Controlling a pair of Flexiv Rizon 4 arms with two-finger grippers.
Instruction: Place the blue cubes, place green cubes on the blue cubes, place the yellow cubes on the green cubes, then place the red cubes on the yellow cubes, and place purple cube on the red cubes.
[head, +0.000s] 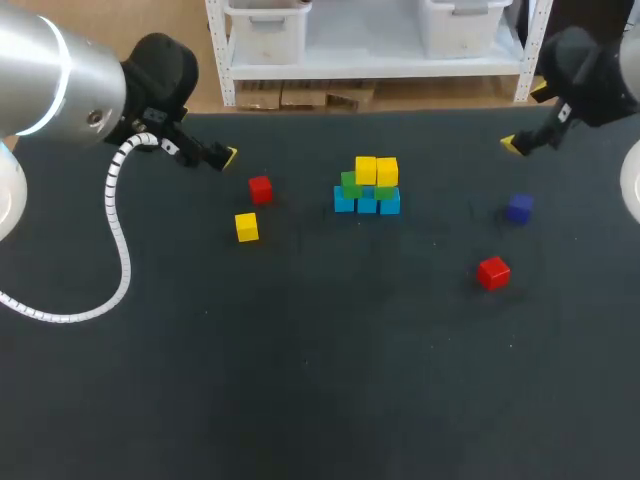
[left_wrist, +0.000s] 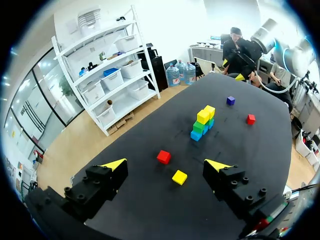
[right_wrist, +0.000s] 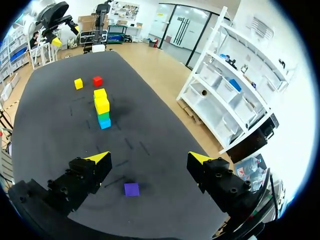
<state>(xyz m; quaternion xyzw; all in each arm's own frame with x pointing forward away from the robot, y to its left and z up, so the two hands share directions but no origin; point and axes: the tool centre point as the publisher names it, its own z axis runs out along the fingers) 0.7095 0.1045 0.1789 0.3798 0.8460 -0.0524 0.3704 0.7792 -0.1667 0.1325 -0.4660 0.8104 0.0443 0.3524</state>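
Left wrist, left fingers (left_wrist: 107, 180): spread wide apart; holding nothing and touching nothing; they hang above the table (left_wrist: 160, 212).
Left wrist, stack (left_wrist: 202, 122): blue cubes at the bottom, green on them, yellow on top; well ahead of the fingers.
Left wrist, loose cubes: left red cube (left_wrist: 163, 156) and loose yellow cube (left_wrist: 179, 177) lie between the stack and the fingers, near each other, not touching; purple cube (left_wrist: 230, 100) and right red cube (left_wrist: 251, 119) lie off the stack's other side, apart from each other.
Right wrist, right fingers (right_wrist: 90, 172): spread wide apart; empty; touching nothing.
Right wrist, purple cube (right_wrist: 131, 189): on the table under the gap between the fingers, clear of both; well apart from the stack (right_wrist: 102, 110).
Right wrist, beyond the stack: loose yellow cube (right_wrist: 78, 83) and left red cube (right_wrist: 97, 80), near each other with a gap.
Head, stack (head: 367, 186): three blue cubes in a row; two green on them; two yellow on the green.
Head, left of the stack: left red cube (head: 260, 188); loose yellow cube (head: 247, 227) near it.
Head, right of the stack: purple cube (head: 519, 208) and right red cube (head: 493, 272), both well apart from it.
Head, fingers: left fingers (head: 228, 156) lie past the left red cube from the stack; right fingers (head: 513, 145) lie near the purple cube; neither touches a cube.
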